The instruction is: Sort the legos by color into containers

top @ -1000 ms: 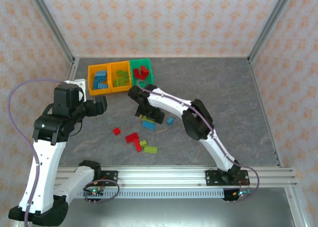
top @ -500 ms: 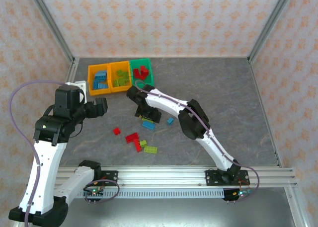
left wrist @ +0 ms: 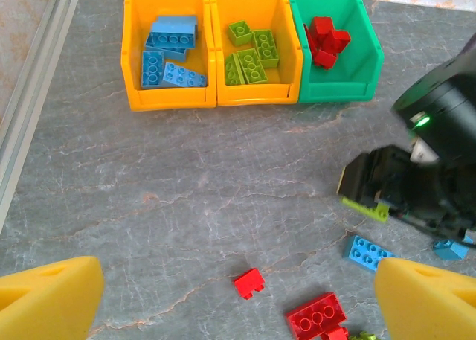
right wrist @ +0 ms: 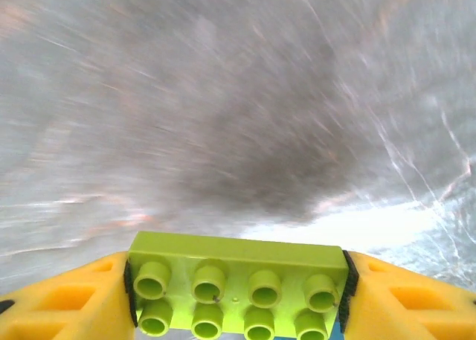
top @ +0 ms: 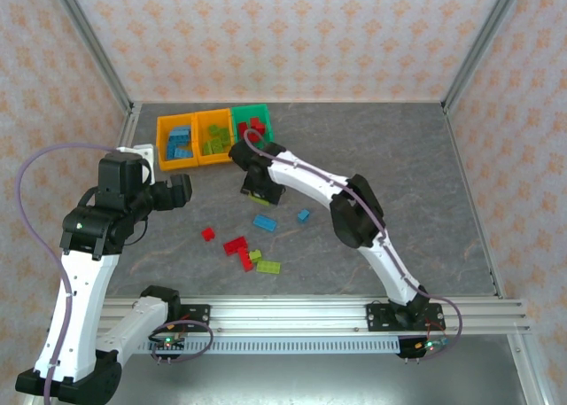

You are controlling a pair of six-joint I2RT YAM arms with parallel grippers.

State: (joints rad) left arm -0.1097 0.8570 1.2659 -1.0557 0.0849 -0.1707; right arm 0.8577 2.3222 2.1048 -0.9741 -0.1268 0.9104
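My right gripper [top: 257, 190] is shut on a lime green lego [right wrist: 236, 280], held by its short ends between the yellow fingers [right wrist: 67, 299] above the grey table. In the left wrist view the same lego [left wrist: 364, 204] hangs below the green bin [left wrist: 338, 93]. The left orange-yellow bin [left wrist: 171, 100] holds blue legos, the middle orange-yellow bin [left wrist: 256, 96] lime ones, the green bin red ones. Loose legos lie on the table: a small red one [left wrist: 249, 283], a larger red one [left wrist: 316, 315] and a blue one [left wrist: 369, 252]. My left gripper [left wrist: 238, 303] hovers open above them.
The joined bins [top: 159, 148] stand at the back left of the table. More loose legos lie in the middle: a blue one [top: 265, 222], a small blue one [top: 304, 215], red ones [top: 236, 245] and a lime one [top: 268, 267]. A metal rail [top: 310, 315] runs along the near edge.
My right gripper has moved away from the loose pile toward the bins, carrying the lime green lego. The left arm has barely moved.
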